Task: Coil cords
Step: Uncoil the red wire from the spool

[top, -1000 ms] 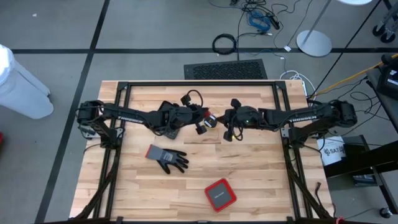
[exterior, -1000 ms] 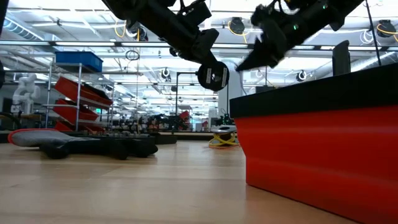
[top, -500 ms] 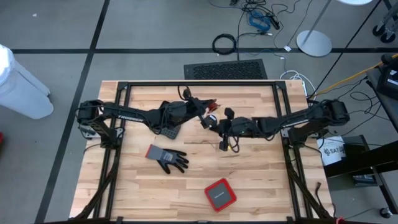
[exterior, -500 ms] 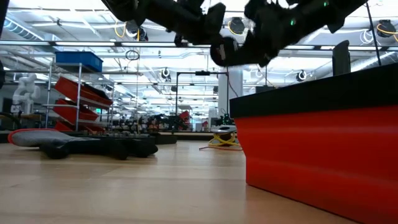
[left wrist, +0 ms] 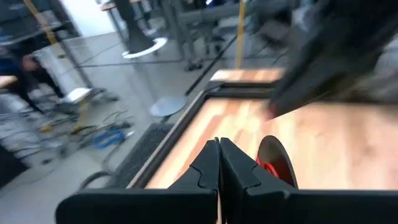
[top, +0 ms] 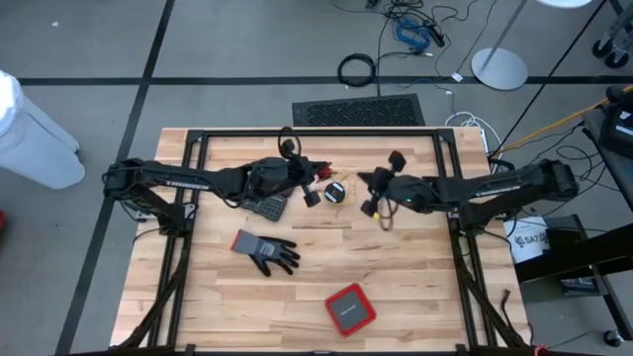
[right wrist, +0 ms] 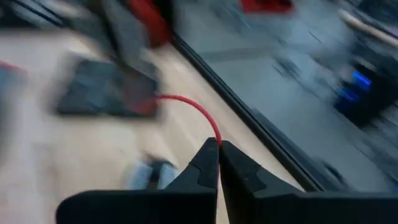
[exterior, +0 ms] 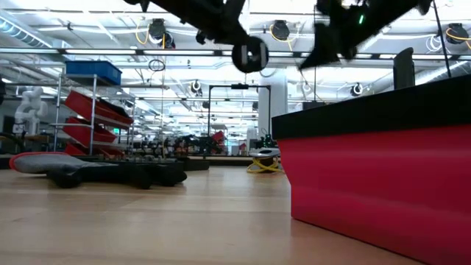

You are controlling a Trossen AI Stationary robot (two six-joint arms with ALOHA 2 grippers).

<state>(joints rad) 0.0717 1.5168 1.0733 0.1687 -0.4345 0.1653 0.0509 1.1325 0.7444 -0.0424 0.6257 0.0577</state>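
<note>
Wooden worktop (top: pixel 396 287) below, seemingly mid-coiling: pinches red cord (right wrist: pixel 186 103) in shut jaws of right gripper (right wrist: pixel 218 143), aloft over far middle, meets left gripper (left wrist: pixel 219 142) close opposite, jaws shut on red cord too, both arms stretched inward; next likely calls for winding a tidy loop.

A grey glove (top: pixel 265 250) lies flat on the wooden worktop (top: pixel 415 287), with a red box (top: pixel 350 309) apart from it nearer the front edge. Beyond the worktop's far edge, a dark floor mat (top: pixel 358 111) sits with a black cable ring (top: pixel 357 69) behind it.
</note>
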